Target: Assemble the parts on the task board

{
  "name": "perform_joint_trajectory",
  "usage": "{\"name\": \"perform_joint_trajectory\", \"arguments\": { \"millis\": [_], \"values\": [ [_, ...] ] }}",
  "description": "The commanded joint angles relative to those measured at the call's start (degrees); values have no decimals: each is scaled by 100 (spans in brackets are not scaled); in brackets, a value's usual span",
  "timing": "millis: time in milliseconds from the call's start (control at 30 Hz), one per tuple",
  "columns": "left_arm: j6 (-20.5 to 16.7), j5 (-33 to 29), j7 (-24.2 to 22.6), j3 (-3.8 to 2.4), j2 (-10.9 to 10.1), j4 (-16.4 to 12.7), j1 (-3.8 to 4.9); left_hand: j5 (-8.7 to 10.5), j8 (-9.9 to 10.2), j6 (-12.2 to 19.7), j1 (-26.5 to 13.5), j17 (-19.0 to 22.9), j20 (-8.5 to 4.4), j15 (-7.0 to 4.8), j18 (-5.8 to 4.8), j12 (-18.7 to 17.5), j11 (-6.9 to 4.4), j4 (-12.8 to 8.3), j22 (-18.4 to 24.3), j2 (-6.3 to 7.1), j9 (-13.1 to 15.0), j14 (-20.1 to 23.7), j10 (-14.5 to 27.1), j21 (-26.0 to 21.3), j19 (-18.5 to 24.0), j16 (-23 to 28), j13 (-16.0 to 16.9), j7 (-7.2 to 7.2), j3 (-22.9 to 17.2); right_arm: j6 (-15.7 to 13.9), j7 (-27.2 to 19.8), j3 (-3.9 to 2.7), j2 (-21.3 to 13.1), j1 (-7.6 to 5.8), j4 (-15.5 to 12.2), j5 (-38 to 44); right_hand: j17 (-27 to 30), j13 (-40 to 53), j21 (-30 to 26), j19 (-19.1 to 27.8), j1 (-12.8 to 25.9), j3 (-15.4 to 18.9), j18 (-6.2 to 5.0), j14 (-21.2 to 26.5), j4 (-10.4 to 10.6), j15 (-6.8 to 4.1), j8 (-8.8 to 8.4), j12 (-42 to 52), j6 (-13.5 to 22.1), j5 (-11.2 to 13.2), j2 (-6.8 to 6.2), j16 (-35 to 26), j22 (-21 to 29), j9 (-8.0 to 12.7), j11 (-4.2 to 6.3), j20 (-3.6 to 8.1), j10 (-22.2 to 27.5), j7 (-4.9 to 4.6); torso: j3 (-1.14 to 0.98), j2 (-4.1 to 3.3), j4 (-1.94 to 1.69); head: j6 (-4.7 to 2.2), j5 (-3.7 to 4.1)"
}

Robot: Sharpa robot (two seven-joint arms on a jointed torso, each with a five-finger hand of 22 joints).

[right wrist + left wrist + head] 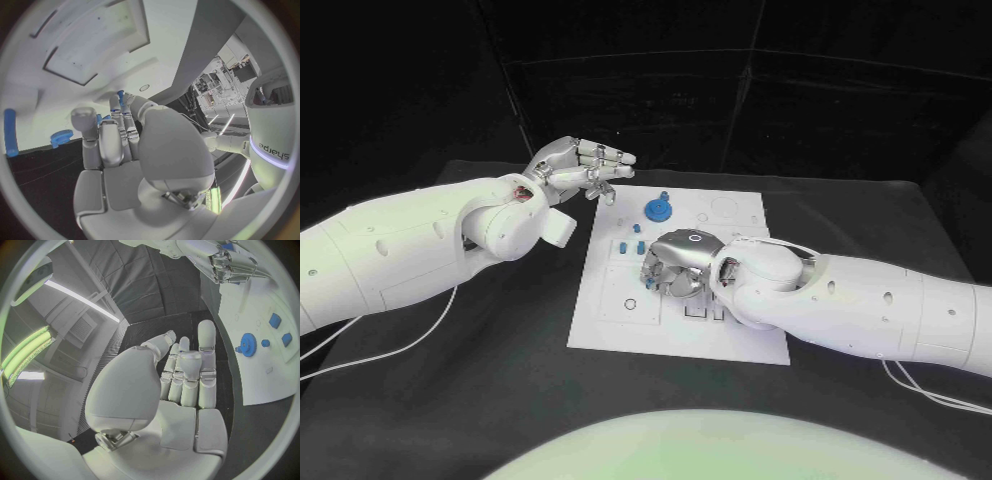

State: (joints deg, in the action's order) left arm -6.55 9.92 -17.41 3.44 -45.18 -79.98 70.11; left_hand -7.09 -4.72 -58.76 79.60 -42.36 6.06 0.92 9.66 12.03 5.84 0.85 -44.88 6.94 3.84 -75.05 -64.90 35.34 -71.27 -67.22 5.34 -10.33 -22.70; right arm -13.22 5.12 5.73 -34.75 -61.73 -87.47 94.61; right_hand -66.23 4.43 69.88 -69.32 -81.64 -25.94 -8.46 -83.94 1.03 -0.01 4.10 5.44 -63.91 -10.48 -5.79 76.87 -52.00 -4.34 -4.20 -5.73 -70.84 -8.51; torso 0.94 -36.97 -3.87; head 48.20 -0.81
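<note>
task board on black table; left hand empty, right hand unclear.

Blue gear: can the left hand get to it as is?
Probably yes. The left hand hovers open at the board's far left corner, the gear lies near it uncovered, and the right hand works nearer the robot.
</note>
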Motion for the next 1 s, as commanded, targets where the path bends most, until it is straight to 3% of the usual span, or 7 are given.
{"name": "perform_joint_trajectory", "arguments": {
  "millis": [33,233,400,567,800,1000],
  "values": [
    [67,-26,-15,-5,4,-5,9,-20,15,16,34,6,36,-3,73,20,10,-33,6,-28,0,36,34,-39,20,8,6,-15,-5,160,52,6,17,-2,5,85,10,5,21,15,63,-20,94,-210,-4,-35,29,-27,-34,-12,11,-8,7,-9,-13,1,-29,-5,1,1,-2,6,-1],
    [70,-26,-13,-5,5,-3,9,-20,15,16,34,6,36,-3,73,20,10,-33,6,-28,0,36,34,-39,20,8,6,-15,-5,213,71,18,30,4,26,89,12,-5,13,38,112,-8,91,-207,2,-25,-5,-63,18,25,-11,-4,25,5,-28,-5,14,-23,1,6,2,9,2],
    [70,-26,-12,-5,5,-1,10,-20,15,16,34,6,36,-3,73,20,10,-33,6,-28,0,36,34,-39,20,8,6,-15,-5,145,61,27,32,5,38,89,63,-86,-72,159,306,44,74,-183,63,99,-62,-204,311,-58,-152,-20,172,60,-168,-86,505,-155,-2,4,2,8,3],
    [74,-26,-5,-5,3,-1,10,-20,15,16,34,6,36,-3,73,20,10,-33,6,-28,0,36,34,-39,20,8,6,-15,-5,-137,47,32,15,5,31,89,543,-80,-469,600,379,205,-50,-1,42,187,-52,-161,643,-86,-268,-322,798,61,-280,-195,1134,-190,-4,3,1,-3,9],
    [84,-26,4,-5,-1,2,9,-20,12,21,31,16,38,-1,73,26,12,-35,6,-30,1,42,43,-42,21,10,8,-17,-3,-572,-17,34,-65,6,-44,70,574,-71,-494,624,374,267,-55,16,25,194,-43,-121,680,-102,-264,-338,820,54,-288,-211,1217,-193,-7,4,4,-20,14],
    [112,-26,17,-4,-19,-8,8,-20,11,24,29,7,39,0,73,28,13,-34,7,-30,1,40,46,-42,21,5,8,-18,-2,-1218,-220,33,-264,8,-195,-306,543,-45,-444,558,428,365,-44,-31,58,188,10,28,583,-158,-247,-283,743,29,-277,-212,1120,-205,-5,10,12,-46,23]
  ]
}}
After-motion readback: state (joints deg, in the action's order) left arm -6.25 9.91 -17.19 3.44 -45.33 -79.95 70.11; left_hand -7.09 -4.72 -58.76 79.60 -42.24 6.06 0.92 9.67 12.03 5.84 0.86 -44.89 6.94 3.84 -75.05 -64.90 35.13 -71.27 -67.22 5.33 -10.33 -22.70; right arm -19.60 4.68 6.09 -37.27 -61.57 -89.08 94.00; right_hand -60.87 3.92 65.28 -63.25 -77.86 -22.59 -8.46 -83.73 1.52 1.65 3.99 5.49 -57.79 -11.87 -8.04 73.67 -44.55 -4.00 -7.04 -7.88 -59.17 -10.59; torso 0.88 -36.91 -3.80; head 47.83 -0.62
